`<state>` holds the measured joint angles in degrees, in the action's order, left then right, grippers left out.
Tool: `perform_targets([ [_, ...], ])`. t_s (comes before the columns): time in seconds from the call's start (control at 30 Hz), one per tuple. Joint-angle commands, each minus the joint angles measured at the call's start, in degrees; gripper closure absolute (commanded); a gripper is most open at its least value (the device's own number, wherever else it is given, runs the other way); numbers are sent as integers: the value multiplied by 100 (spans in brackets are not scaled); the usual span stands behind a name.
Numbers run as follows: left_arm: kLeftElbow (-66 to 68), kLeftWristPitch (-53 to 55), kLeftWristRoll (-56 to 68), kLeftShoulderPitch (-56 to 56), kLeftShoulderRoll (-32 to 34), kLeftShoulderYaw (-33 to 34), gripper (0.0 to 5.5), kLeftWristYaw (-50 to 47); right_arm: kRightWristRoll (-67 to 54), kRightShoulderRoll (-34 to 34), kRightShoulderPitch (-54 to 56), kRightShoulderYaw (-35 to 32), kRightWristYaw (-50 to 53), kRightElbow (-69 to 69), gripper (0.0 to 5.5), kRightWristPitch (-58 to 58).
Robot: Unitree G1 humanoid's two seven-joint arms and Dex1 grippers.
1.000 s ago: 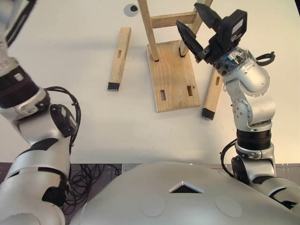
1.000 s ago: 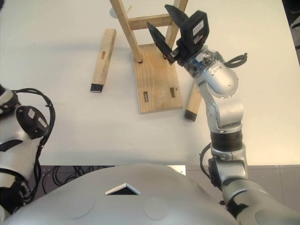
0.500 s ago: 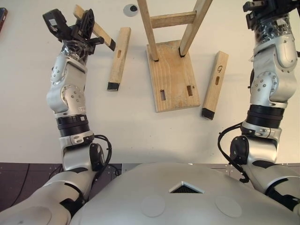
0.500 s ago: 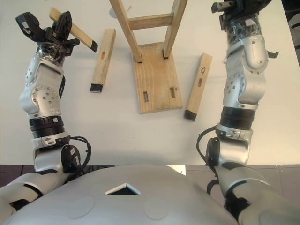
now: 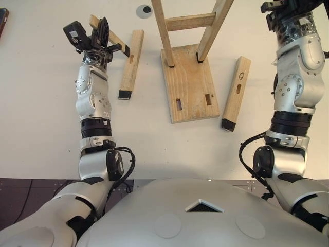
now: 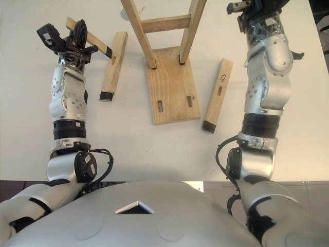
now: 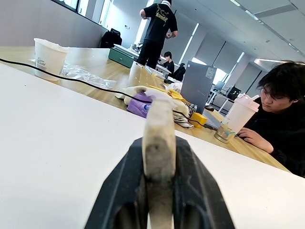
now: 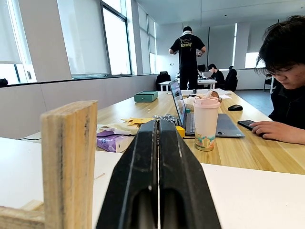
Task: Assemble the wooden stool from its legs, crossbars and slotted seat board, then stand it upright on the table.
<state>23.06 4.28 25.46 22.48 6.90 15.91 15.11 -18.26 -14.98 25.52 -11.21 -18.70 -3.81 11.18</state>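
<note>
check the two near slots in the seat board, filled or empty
Empty. Both near slots in the seat board show as dark open holes; legs stand only in the far pair.

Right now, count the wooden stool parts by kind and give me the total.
Legs: 4, two upright legs slotted into the seat board, two loose legs lying on the table.
Crossbars: 2, a fitted crossbar between the upright legs, a held crossbar in the left gripper.
Seat board: 1
Total: 7
</note>
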Motion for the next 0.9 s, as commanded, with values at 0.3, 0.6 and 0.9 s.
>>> perform_targets([
  [0.3,-500,739,-808,-534,198,-635,512,-207,124,-65,78,40,-38,-137,550,-134],
  [0.6,747,338,-1847,-845,322,-1065,512,-796,271,-2,-32,123,-47,-125,550,-265],
  [0.9,2049,-640,-1867,-1374,145,-1113,512,-807,311,9,-97,170,-167,-143,550,-260],
])
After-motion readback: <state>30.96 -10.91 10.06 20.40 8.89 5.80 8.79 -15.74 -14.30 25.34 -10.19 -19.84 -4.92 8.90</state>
